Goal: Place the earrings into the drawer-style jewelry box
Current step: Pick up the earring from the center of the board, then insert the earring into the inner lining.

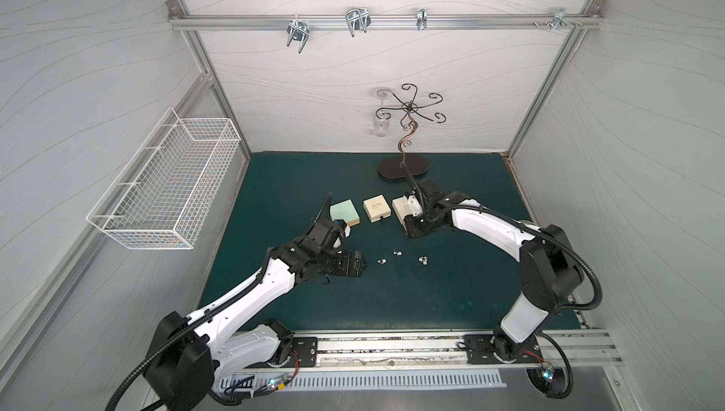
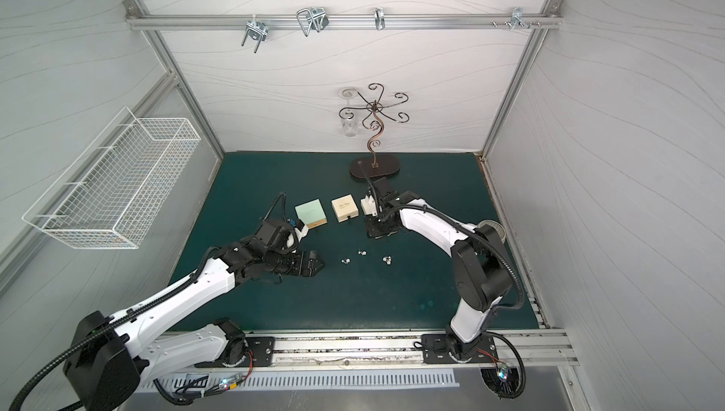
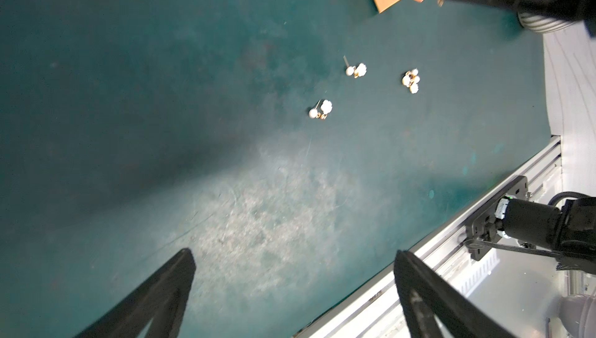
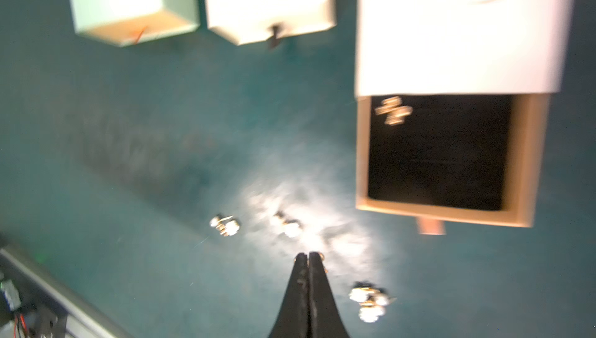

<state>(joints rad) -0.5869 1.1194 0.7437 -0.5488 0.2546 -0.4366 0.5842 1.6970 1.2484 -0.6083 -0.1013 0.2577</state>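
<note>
Three small groups of earrings (image 1: 423, 260) lie on the scuffed teal desk (image 1: 353, 303) between white wave-lined walls (image 1: 353, 75), another glinting in the open drawer-style jewelry box (image 4: 451, 46); left tool (image 3: 295, 252) stands spread, right tool (image 4: 309, 255) pinched closed.

Walls: white panels (image 1: 353, 75), wavy lines
Far rail (image 1: 490, 19): metal hooks (image 1: 357, 22)
Left: wire basket (image 1: 168, 189)
Floor: dark green mat (image 1: 392, 303)
Far: curled stand (image 1: 392, 168), perhaps a glass (image 1: 379, 128)
</note>
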